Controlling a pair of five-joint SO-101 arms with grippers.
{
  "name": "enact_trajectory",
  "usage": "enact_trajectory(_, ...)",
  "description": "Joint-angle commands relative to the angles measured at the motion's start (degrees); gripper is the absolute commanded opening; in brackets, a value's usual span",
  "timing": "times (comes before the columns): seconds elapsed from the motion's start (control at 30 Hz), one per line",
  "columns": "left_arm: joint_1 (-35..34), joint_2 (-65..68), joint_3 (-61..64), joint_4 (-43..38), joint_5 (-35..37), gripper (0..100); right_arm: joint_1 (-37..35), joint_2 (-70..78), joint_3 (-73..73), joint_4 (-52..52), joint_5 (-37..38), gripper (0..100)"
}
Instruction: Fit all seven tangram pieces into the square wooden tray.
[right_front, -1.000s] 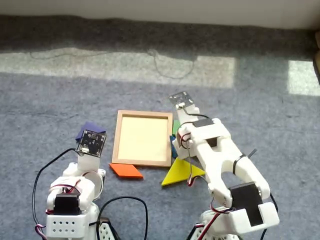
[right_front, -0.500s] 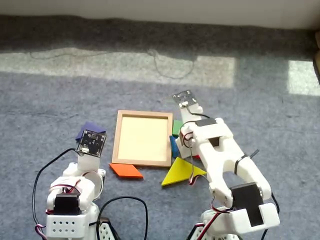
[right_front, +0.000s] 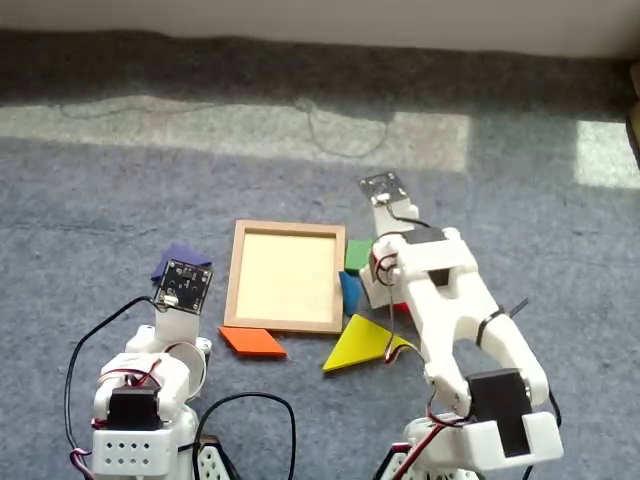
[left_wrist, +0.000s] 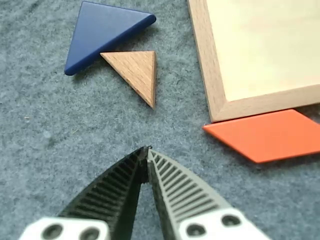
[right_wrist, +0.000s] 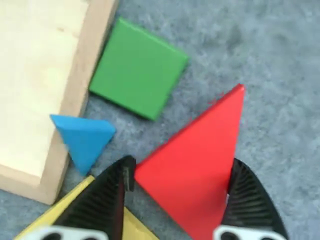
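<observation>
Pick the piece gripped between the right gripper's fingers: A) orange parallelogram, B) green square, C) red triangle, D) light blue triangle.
C: the right wrist view shows the red triangle gripped between the fingers of the right gripper.

- One camera looks down from high above me
- My two wrist cameras sit low and close, both seeing the tray (left_wrist: 207, 60) edge
</observation>
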Motion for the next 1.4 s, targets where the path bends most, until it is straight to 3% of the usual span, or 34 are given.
enact_trajectory(0.0,-0.57,-0.04,1.1,0.26,-0.26,0,-0.4,-7.87,-3.91,3.65,-0.62,15.5)
enact_trajectory(0.23,-0.57,-0.04,1.1,0.26,-0.26,0,-5.32,-17.45,-3.91,4.0,-2.02,15.5)
enact_trajectory(0.4,-0.57,-0.04,1.1,0.26,-0.26,0,-11.82,-19.12,-4.09,3.91,-15.12,15.5)
enact_trajectory(0.63,-0.57,-0.04,1.1,0.26,-0.26,0,-19.91,-14.02,-6.29,-0.75,-24.18,15.6)
enact_trajectory(0.97,-0.57,-0.04,1.1,0.26,-0.26,0,-20.35,0.57,-13.76,-4.79,-39.38,15.6)
enact_trajectory(1.37,-0.57,-0.04,1.1,0.26,-0.26,0,-25.27,9.45,-15.87,-4.79,-38.59,15.6)
